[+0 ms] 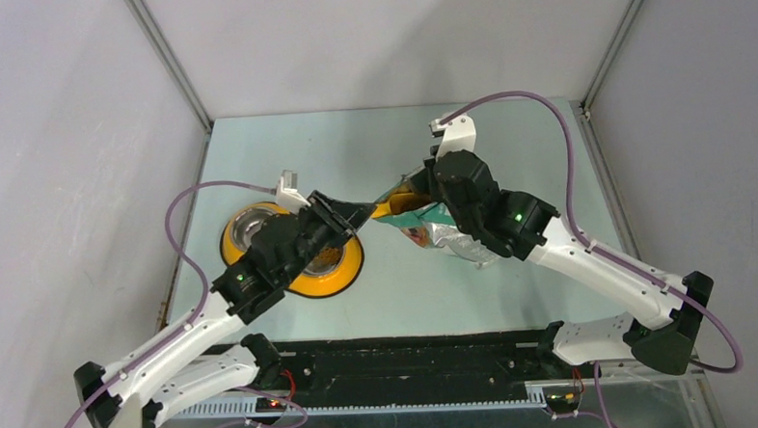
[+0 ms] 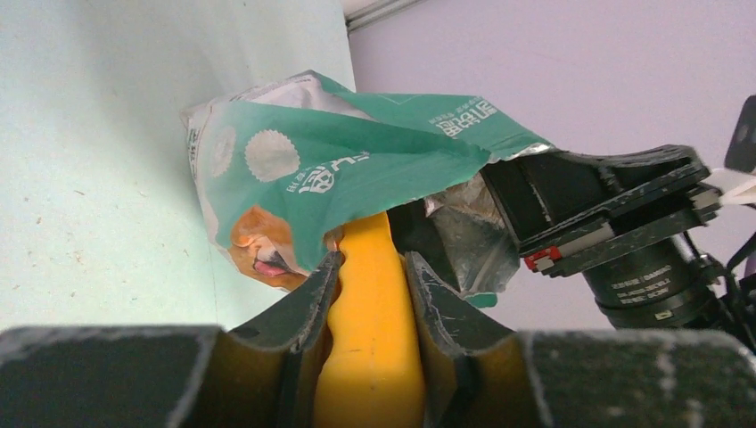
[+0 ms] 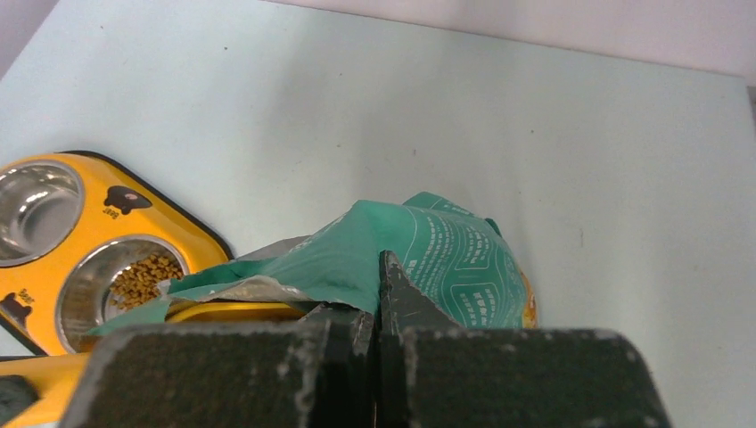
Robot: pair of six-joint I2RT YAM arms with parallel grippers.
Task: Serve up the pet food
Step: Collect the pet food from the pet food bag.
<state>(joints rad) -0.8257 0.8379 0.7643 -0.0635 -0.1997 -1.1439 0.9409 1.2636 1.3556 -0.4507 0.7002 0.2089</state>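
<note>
Right wrist view: the right gripper point(image 3: 379, 294) is pinched shut on the upper lip of the green bag point(image 3: 446, 259), holding its mouth up. The left gripper point(image 2: 370, 267) is clamped on the handle of the orange scoop point(image 2: 370, 348), whose front end is inside that mouth. Some pet food point(image 3: 141, 278) lies in one bowl of the yellow feeder point(image 3: 165, 218), just left of the bag. The scoop's rim could snag the foil lip on leaving, tugging it free. Any tilt between bag and feeder would likely scatter kibble on the table.
</note>
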